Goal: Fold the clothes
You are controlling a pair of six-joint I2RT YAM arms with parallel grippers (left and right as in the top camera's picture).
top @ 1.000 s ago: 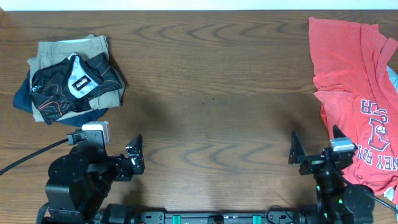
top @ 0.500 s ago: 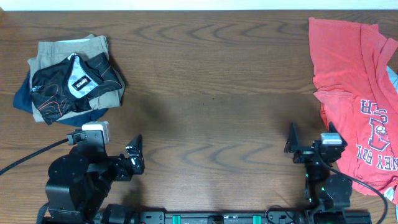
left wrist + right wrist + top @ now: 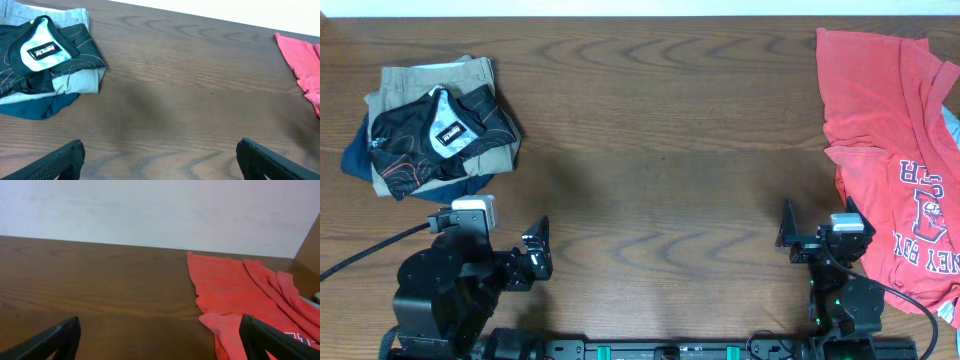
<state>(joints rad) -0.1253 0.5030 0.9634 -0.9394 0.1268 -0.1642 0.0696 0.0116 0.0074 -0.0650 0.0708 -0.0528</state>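
The black jersey point(image 3: 430, 135) with fine line pattern and a white label lies folded on top of a pile at the table's far left; it also shows in the left wrist view point(image 3: 37, 55). My left gripper point(image 3: 537, 255) is open and empty near the front edge, well below the pile. My right gripper point(image 3: 815, 235) is open and empty near the front right, just left of the red T-shirt. In the wrist views the left fingers spread wide over bare wood and the right fingers over wood and part of the red T-shirt.
Khaki shorts point(image 3: 435, 80) and a navy garment point(image 3: 360, 160) lie under the jersey. A red T-shirt with grey print point(image 3: 895, 150) is spread at the right edge, seen also in the right wrist view point(image 3: 235, 290). A pale wall stands behind the table.
My right arm has drawn back slightly to the left, away from the red T-shirt. The left arm and the clothes have not moved.
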